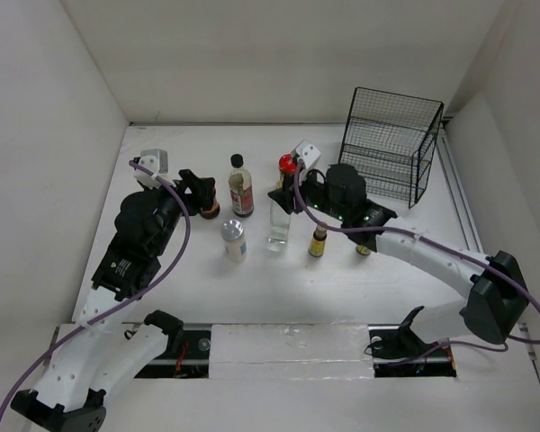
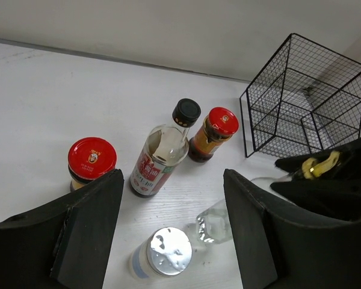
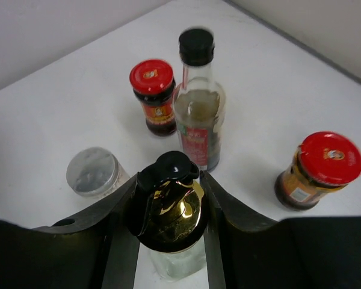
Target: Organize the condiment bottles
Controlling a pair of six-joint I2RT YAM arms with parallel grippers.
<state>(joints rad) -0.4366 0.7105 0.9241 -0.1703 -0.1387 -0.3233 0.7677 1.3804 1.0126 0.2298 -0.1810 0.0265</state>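
Observation:
My right gripper [image 3: 168, 208] is shut on the black-and-gold spout cap of the clear gold-spouted bottle [image 3: 175, 217], one finger on each side; the bottle [image 1: 278, 227] stands mid-table. My left gripper [image 2: 171, 198] is open and holds nothing, hovering above the white shaker [image 2: 162, 253]. A red-capped jar [image 2: 91, 159] sits just outside its left finger. A tall black-capped bottle [image 1: 240, 186] and a red-capped dark bottle [image 1: 288, 166] stand behind. Two small yellow bottles [image 1: 318, 241] [image 1: 364, 248] stand under the right arm.
A black wire basket [image 1: 391, 144] stands at the back right, close to the right arm's wrist. White walls close in the table on the left, back and right. The bottles stand close together in the middle.

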